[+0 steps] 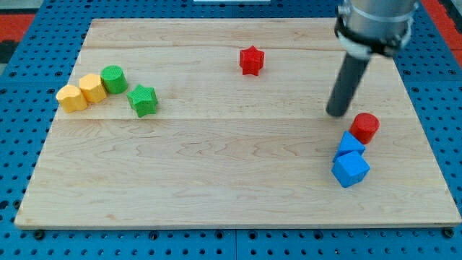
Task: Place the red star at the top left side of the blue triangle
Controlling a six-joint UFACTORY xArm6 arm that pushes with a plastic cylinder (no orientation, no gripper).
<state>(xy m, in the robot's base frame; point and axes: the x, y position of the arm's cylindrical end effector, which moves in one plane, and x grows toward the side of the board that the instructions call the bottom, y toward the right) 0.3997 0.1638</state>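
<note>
Resting on the wooden board point(216, 166), my tip point(336, 113) is seen just left of the red cylinder point(365, 127), touching no block and holding nothing. The red star point(251, 60) is placed near the view's top, well apart from the blue triangle point(349, 144), which is pressed against a blue cube point(351, 170). Yellow and green blocks are clustered at the view's left.

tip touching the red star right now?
No. My tip is well off to the view's right of the red star, close to the red cylinder, with bare board between tip and star.
</note>
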